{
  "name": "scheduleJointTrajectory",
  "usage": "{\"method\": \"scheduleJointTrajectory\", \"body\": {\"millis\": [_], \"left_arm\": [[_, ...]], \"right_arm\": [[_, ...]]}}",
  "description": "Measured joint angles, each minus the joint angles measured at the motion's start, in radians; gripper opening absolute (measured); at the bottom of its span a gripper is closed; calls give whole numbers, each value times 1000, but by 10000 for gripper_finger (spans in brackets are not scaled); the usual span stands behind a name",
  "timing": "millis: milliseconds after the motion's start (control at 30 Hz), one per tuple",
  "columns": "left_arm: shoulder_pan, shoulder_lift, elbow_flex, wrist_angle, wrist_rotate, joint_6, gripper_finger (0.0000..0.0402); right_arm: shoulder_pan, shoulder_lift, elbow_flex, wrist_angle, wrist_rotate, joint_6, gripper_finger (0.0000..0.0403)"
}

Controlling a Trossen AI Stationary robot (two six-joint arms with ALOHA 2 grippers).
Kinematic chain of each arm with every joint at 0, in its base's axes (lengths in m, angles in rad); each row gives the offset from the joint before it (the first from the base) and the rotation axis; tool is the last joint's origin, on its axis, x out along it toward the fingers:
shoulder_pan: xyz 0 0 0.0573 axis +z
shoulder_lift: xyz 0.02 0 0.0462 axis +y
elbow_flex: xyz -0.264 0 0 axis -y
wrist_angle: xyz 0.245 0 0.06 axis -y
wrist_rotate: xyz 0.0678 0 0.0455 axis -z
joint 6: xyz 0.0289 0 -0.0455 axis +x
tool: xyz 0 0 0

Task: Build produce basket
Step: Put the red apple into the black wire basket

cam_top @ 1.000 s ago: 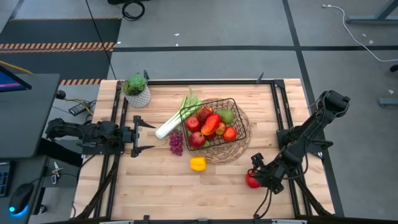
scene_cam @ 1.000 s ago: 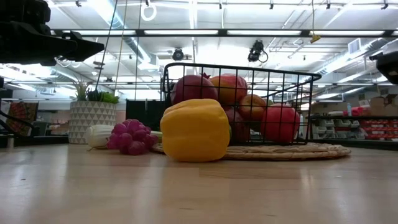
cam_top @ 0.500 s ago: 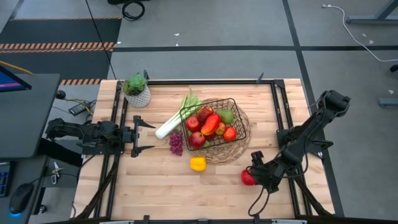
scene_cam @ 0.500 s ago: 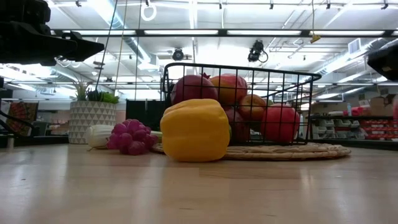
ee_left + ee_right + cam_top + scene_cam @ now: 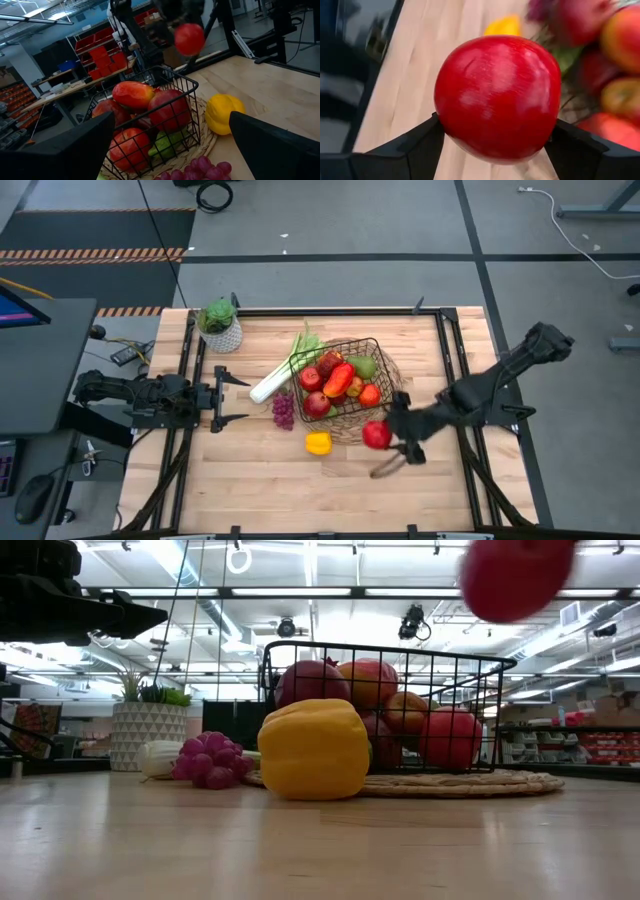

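Observation:
The dark wire basket [image 5: 392, 383] on its woven base holds several red apples, a green pear and other produce. A red apple [image 5: 377, 435] hangs above the table just near of the basket, with my right gripper [image 5: 386, 437] shut on it. In the low view the apple [image 5: 515, 575] is high above the basket's rim. A yellow pepper [image 5: 318, 443], purple grapes [image 5: 284, 410] and a leek [image 5: 278, 377] lie on the table beside the basket. My left gripper [image 5: 240, 400] waits open at the table's left side. My right gripper pinches the red apple between its two fingers [image 5: 415, 145], one on each of its opposite sides [image 5: 445, 125], at about its widest part. The fingers slant down from the table's right side. The apple is lifted clear of the table.
A leafy plant in a white pot [image 5: 221, 328] stands at the far left corner. Bare wood lies along the table's near edge and to the right of the basket. Black frame rails run along the table's left and right sides.
My right gripper has risen from the table's near right corner and swung toward the basket, carrying the red apple. The apple, which was down at the table, now hangs clear above it, beside the basket's near right side.

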Motion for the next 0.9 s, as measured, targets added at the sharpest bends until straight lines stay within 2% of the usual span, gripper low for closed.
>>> {"method": "scheduleJointTrajectory", "body": {"millis": [233,467,633,900], "left_arm": [[0,0,0,0,0,0,400],[0,0,0,0,0,0,400],[0,0,0,0,0,0,400],[0,0,0,0,0,0,400]], "right_arm": [[-221,-23,148,-35,-51,3,313],[-468,30,287,-52,-272,73,313],[-599,62,342,-35,-478,207,314],[-727,60,345,91,-705,567,314]]}}
